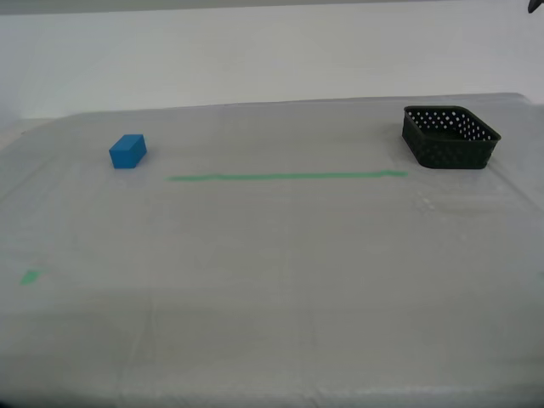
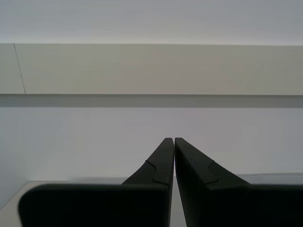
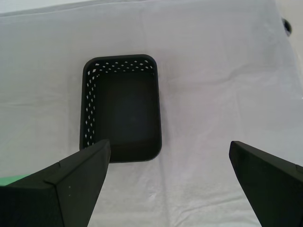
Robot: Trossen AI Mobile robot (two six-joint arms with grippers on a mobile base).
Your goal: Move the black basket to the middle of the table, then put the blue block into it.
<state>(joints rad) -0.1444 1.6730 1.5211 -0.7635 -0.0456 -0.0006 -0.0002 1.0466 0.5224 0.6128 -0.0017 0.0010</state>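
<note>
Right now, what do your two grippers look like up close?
Both are matte black. My first gripper's fingers are broad, flat, angular wedges. My second gripper's fingers taper to narrow tips, each with a small stepped notch. No cables or markings show.

You have bright, even, diffuse light on the table [image 1: 272,297]; shadows are faint, the exterior view is soft and slightly grainy.

My first gripper [image 3: 170,151] fingers wide apart; my second gripper [image 2: 174,139] fingers apparently pressed together.
</note>
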